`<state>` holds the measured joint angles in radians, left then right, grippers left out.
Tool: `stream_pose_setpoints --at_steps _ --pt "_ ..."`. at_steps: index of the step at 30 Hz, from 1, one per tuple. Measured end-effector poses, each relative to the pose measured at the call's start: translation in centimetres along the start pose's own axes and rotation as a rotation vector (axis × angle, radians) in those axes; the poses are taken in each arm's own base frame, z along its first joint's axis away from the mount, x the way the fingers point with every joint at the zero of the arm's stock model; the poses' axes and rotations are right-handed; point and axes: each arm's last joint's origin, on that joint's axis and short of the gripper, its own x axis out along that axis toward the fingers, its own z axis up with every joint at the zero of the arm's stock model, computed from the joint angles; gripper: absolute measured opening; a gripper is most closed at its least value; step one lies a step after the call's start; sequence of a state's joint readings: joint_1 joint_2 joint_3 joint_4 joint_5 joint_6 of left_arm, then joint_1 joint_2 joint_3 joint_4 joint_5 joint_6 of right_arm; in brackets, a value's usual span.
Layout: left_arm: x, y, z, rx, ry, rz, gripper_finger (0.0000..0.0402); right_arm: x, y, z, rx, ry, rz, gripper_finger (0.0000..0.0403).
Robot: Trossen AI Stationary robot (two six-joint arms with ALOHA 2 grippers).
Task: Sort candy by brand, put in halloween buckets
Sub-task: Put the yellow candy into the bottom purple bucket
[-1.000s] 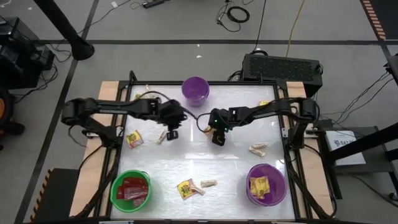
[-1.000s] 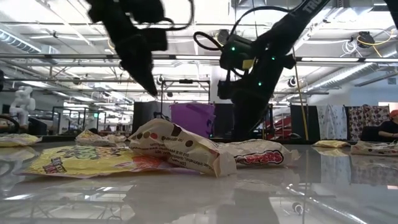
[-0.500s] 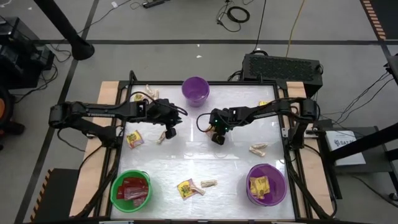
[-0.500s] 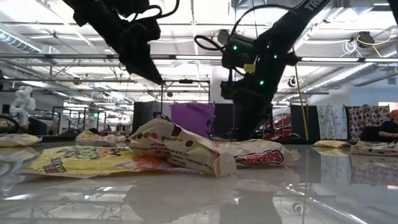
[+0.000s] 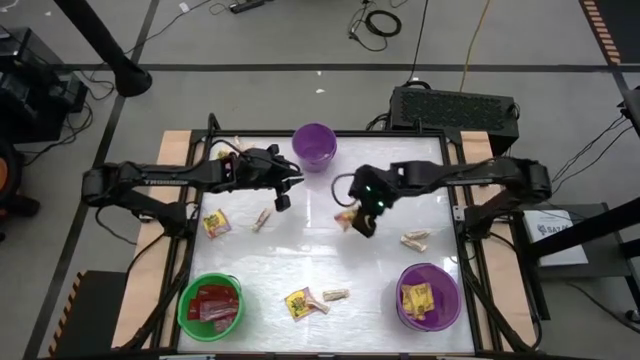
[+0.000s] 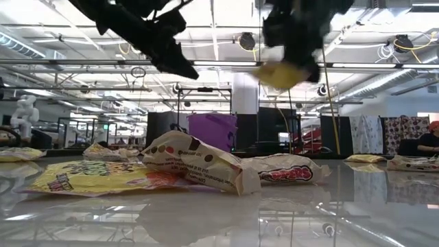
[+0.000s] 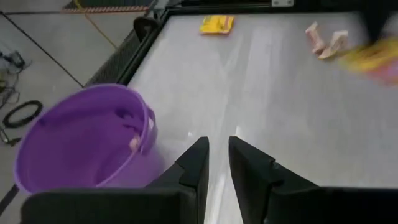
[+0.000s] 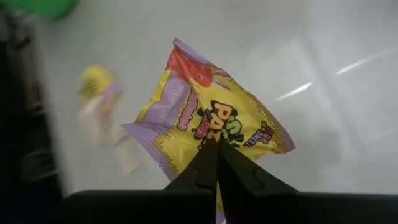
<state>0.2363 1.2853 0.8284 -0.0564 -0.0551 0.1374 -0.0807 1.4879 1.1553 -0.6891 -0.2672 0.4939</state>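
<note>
My right gripper (image 5: 363,226) hangs over the middle of the table, shut on a yellow candy packet (image 8: 211,112) that shows lifted in the low view (image 6: 282,74). My left gripper (image 7: 216,158) hovers beside the far purple halloween bucket (image 5: 314,145), fingers a little apart with nothing between them. A green bucket (image 5: 211,305) with red packets stands near left. A second purple bucket (image 5: 428,296) with yellow packets stands near right. Loose candy lies flat on the table: a yellow packet (image 5: 215,223) and tan pieces (image 5: 414,239). My right gripper pinches the yellow packet between its two fingers at one edge (image 8: 210,144). The fingers come from above, pointing down. The packet hangs below them, spread out and clear of the table.
More candy lies near the front edge (image 5: 300,302), at the far left corner (image 5: 235,150) and far right (image 5: 425,165). In the low view a pile of wrappers (image 6: 192,168) lies close in front. A yellow packet and tan pieces lie between the two near buckets.
My right gripper has shut on the yellow packet and lifted it off the table, drifting slightly toward the right edge. My left gripper has risen and gone toward the far purple bucket.
</note>
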Motion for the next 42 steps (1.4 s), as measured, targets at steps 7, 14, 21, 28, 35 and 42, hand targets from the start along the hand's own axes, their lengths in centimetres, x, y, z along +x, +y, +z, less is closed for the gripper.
stream_pose_setpoints --at_steps 7,14,21,28,35,42 --pt "1.4 0.2 -0.5 0.045 0.006 -0.06 0.007 -3.1 5.7 -5.7 0.207 0.163 0.11 0.0" --pt "3.2 0.1 -0.6 0.051 -0.064 -0.148 0.007 -4.5 10.1 -11.3 0.479 0.329 0.114 0.0" --pt "4.2 -0.3 -0.6 0.047 -0.104 -0.207 0.007 -4.5 12.2 -16.0 0.586 0.473 -0.003 0.0" --pt "4.2 -0.3 -0.4 0.048 -0.119 -0.204 0.007 -5.0 12.2 -18.3 0.628 0.522 -0.133 0.0" --pt "4.2 -0.3 -0.4 0.047 -0.124 -0.202 0.007 -5.2 11.4 -18.6 0.589 0.528 -0.21 0.0" --pt "4.2 -0.3 -0.4 0.046 -0.119 -0.202 0.007 -5.3 11.3 -18.7 0.551 0.532 -0.217 0.0019"
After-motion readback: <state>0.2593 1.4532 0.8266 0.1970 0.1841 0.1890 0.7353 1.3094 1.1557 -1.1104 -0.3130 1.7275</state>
